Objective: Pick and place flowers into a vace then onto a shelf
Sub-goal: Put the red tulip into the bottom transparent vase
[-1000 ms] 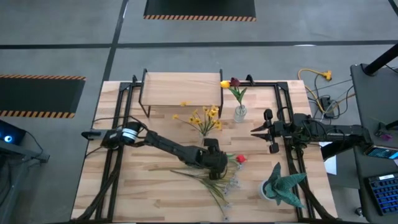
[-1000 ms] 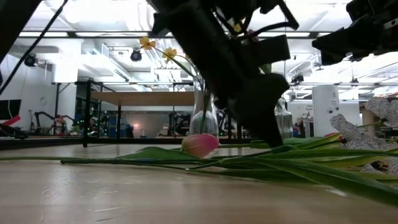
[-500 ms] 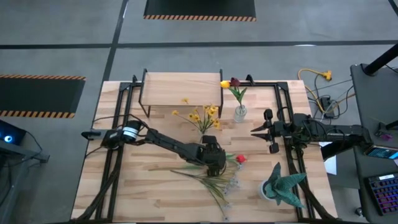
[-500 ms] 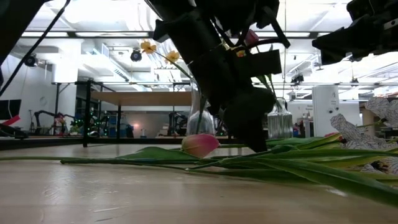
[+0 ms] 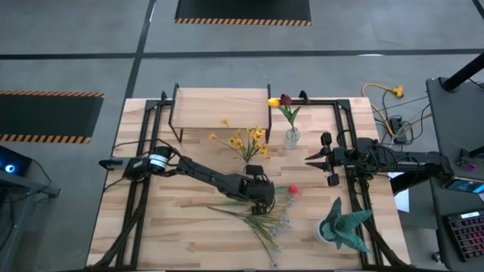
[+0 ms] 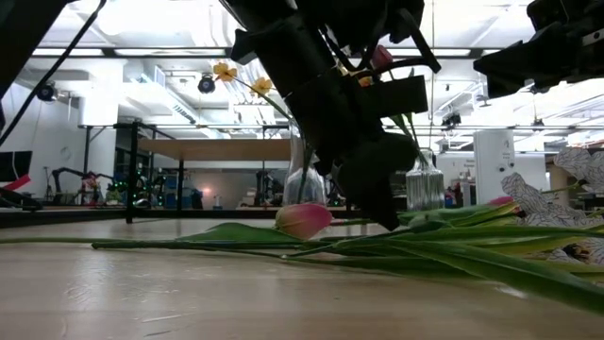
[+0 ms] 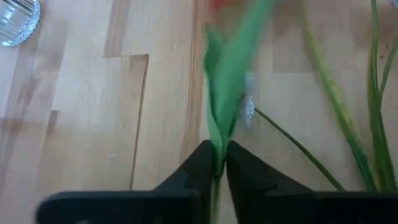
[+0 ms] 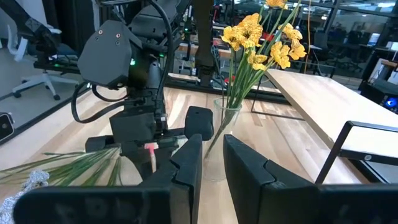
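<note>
Several green-stemmed flowers point(image 5: 261, 221) lie flat on the table at its near middle. One of them has a red-pink blossom point(image 5: 293, 190), which also shows in the low view point(image 6: 303, 220). My left gripper point(image 5: 265, 202) reaches down at that flower and is shut on its stem. A glass vase point(image 5: 292, 137) with a yellow and a maroon flower stands by the shelf point(image 5: 219, 106). A second vase point(image 8: 225, 127) holds yellow flowers. My right gripper point(image 5: 310, 159) waits at the table's right, level, with a narrow gap and nothing in it. My left gripper pinches the green stem and leaf point(image 7: 219, 144) of the red-blossomed flower between its two fingertips. The fingers slant down from the table's left, pointing along the stem toward the blossom. The flower still lies on the table.
A teal spiky potted plant point(image 5: 342, 227) stands at the near right. Black frame rails point(image 5: 144, 159) run along both table sides. A bare stretch of table lies at the near left.
My left gripper has sunk slightly onto the lying flowers and shut on the stem of the red-blossomed one. The flowers have stayed flat on the table.
</note>
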Available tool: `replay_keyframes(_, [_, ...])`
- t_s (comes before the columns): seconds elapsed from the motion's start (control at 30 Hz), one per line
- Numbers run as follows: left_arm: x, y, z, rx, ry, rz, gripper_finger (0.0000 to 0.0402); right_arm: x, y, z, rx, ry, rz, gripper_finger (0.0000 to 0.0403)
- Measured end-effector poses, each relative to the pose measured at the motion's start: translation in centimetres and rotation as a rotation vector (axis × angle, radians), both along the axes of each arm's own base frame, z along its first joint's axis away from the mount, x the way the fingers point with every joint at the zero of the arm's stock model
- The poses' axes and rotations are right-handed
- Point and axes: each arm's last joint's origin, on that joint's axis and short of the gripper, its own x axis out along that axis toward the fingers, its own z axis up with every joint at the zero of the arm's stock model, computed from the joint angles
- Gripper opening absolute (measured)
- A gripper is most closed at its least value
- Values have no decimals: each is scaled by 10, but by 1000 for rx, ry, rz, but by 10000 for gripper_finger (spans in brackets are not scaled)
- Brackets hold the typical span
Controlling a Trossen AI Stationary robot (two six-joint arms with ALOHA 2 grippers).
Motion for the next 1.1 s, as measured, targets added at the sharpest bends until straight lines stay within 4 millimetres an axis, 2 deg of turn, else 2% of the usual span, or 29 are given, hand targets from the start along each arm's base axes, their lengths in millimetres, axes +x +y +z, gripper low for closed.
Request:
replay_keyframes(0.07, [0,0,2,-2,-4,0,8,0,0,0,0,0,0,57])
replay_keyframes(0.33, [-2,0,21,-10,-40,-1,3,0,0,0,0,0,0,57])
replay_keyframes(0.67, [-16,-3,72,12,-126,-63,2,0,0,0,0,1,0,57])
replay_keyframes(0.8, [-18,-5,95,17,-224,-68,1,0,0,0,0,2,0,57])
replay_keyframes(1.1, [-23,-22,147,61,-520,-126,1,0,0,0,0,3,0,57])
